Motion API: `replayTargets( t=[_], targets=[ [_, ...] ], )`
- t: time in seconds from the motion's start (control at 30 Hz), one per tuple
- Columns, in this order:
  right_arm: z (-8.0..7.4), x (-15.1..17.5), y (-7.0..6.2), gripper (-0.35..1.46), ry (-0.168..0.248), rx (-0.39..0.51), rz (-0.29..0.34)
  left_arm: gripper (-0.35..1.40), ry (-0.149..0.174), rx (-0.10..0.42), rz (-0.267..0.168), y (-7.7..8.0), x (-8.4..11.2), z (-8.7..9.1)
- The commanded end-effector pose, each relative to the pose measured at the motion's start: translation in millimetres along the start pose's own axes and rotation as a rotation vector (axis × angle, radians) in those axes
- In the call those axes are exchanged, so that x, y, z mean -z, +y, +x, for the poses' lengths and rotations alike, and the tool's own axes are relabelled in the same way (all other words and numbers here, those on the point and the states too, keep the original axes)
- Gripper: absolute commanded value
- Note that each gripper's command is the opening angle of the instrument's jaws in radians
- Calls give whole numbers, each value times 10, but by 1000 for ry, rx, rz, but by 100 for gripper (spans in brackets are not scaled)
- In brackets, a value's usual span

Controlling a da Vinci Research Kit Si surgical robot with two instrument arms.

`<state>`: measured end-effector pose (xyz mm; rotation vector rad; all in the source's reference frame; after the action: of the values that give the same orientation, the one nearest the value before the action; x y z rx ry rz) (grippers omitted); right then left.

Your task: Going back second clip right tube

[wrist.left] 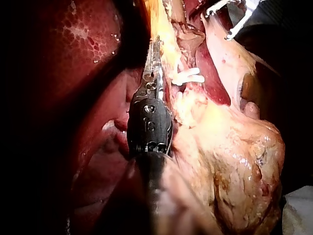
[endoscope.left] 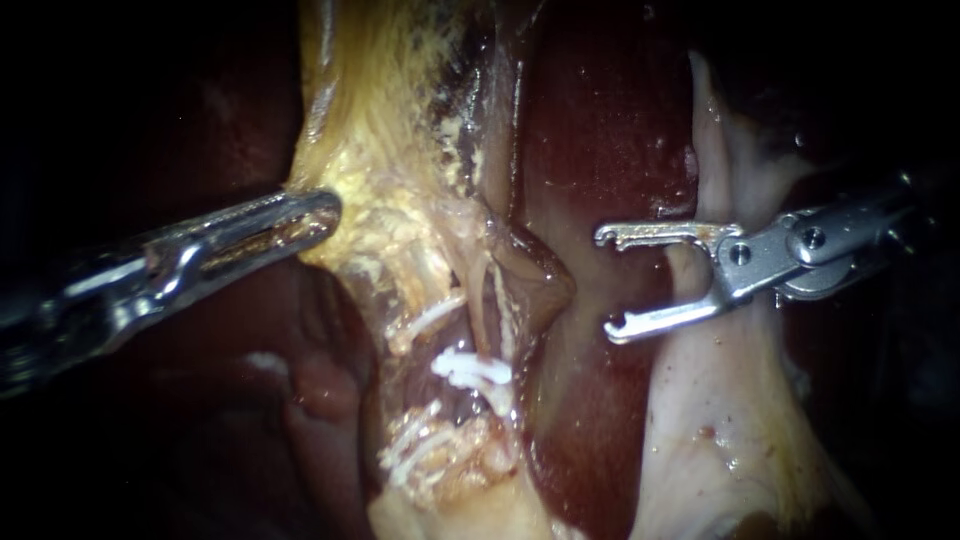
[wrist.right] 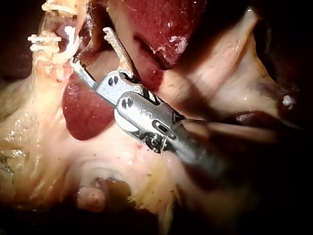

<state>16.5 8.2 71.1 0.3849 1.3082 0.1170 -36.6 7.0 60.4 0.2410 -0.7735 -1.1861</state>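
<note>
Jaws, right instrument [endoscope.left: 607, 283]: spread wide with nothing between them, both hooked tips pointing toward the middle of the field.
Jaws, left instrument [endoscope.left: 320, 212]: closed on the edge of the yellowish tissue [endoscope.left: 390, 150], which tents toward the tip.
Right instrument's place: over the dark red liver [endoscope.left: 600, 130], its hinge in front of a pale flap [endoscope.left: 720, 430], well apart from the clips.
Clip [endoscope.left: 472, 370]: white, lying across a thin pale tube [endoscope.left: 498, 300] beside the yellowish tissue.
Lower clips [endoscope.left: 410, 450]: a white cluster below and left of that clip.
Which tube: from where I stand I cannot tell whether the clipped one is the right tube.
Right wrist view: white clips lie beyond the open jaws, not touching them.
Left wrist view: the left instrument lies along the yellowish tissue, with a white clip just beside its tip.
</note>
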Motion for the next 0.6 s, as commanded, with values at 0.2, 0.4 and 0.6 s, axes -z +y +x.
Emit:
replayTargets(
  t=[0.2,0.4,0.6],
  targets=[
    [0,-3,-5,60,4,2,15,-35,15,-39,59,-1,-54,18],
    [0,-7,-6,60,6,3,23,-35,18,-55,75,-11,-79,12],
    [0,-7,-6,60,7,3,23,-35,19,-56,78,-16,-79,12]
  ],
)
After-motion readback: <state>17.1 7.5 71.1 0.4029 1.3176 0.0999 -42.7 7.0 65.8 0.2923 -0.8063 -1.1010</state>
